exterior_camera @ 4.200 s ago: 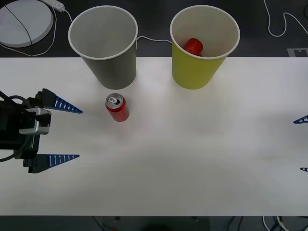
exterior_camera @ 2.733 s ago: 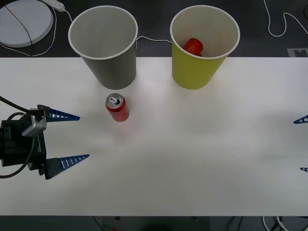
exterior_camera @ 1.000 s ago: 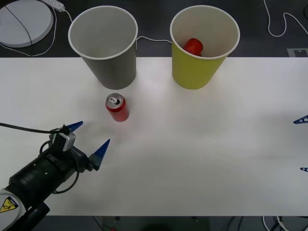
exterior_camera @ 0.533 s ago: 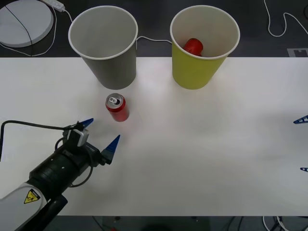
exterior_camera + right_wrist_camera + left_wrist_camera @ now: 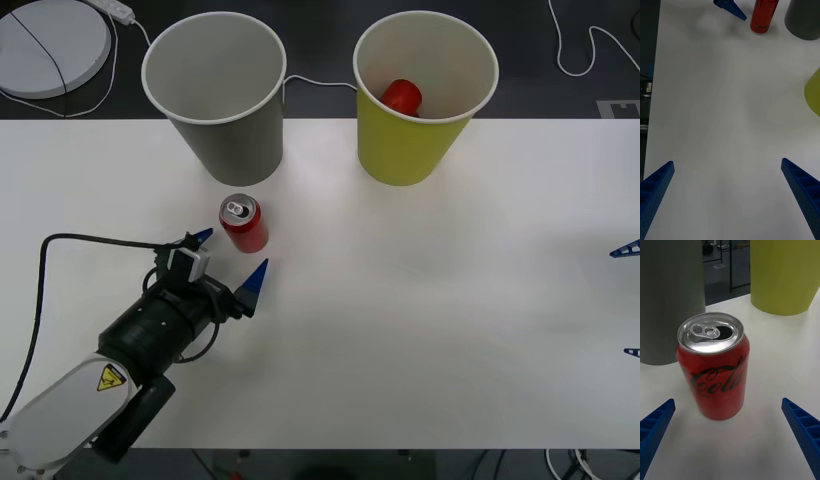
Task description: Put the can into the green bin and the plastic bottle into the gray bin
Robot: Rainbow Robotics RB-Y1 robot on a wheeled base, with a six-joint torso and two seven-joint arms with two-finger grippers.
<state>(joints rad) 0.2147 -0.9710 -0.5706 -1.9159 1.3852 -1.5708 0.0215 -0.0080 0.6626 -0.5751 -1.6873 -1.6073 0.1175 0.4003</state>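
The left gripper (image 5: 229,255) has its fingers spread wide, just near the can (image 5: 243,223) but not touching it. The can stands on the tabletop (image 5: 420,300) near the gray bin (image 5: 218,95). The right gripper (image 5: 628,300) waits at the right edge, fingers wide too.

**A robotics lab or test room**

A staged test bench is suggested by a plain white table (image 5: 420,330) set with two oversized cup-shaped bins, one gray (image 5: 215,95) and one yellow-green (image 5: 425,95). Behind the table, a dark floor is crossed by loose white cables (image 5: 585,45), and a round white device (image 5: 50,45) is seen there. Dark metal frame legs (image 5: 731,264) are glimpsed between the bins.
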